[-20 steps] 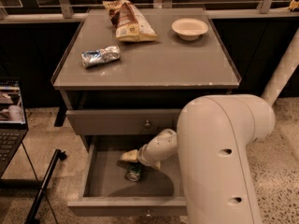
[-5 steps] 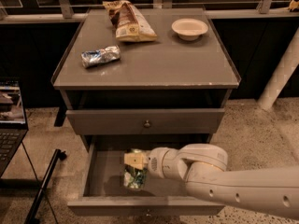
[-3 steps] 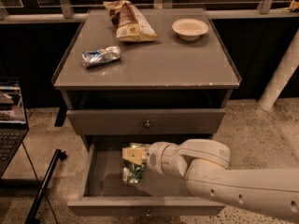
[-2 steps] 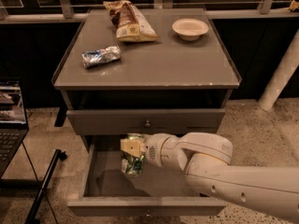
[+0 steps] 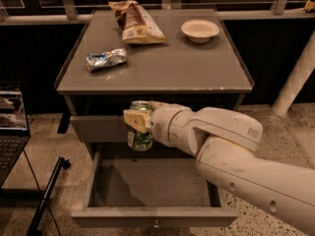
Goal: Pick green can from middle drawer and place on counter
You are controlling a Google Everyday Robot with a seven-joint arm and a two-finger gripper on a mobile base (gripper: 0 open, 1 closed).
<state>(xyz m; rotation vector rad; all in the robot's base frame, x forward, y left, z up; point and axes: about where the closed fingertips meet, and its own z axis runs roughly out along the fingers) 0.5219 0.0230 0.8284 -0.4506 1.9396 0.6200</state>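
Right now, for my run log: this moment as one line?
gripper: shut on green can, above open middle drawer | green can: upright, off drawer floor | counter: can not yet placed

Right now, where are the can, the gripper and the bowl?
can [image 5: 141, 139]: camera view, lower label.
gripper [image 5: 138, 121]: camera view, between its fingertips, shut on the can above the open drawer [image 5: 147, 181].
bowl [image 5: 200, 37]: camera view, front wall.

end effector [image 5: 138, 121] gripping green can [image 5: 141, 139], above open middle drawer [image 5: 157, 187], below counter [image 5: 167, 68]
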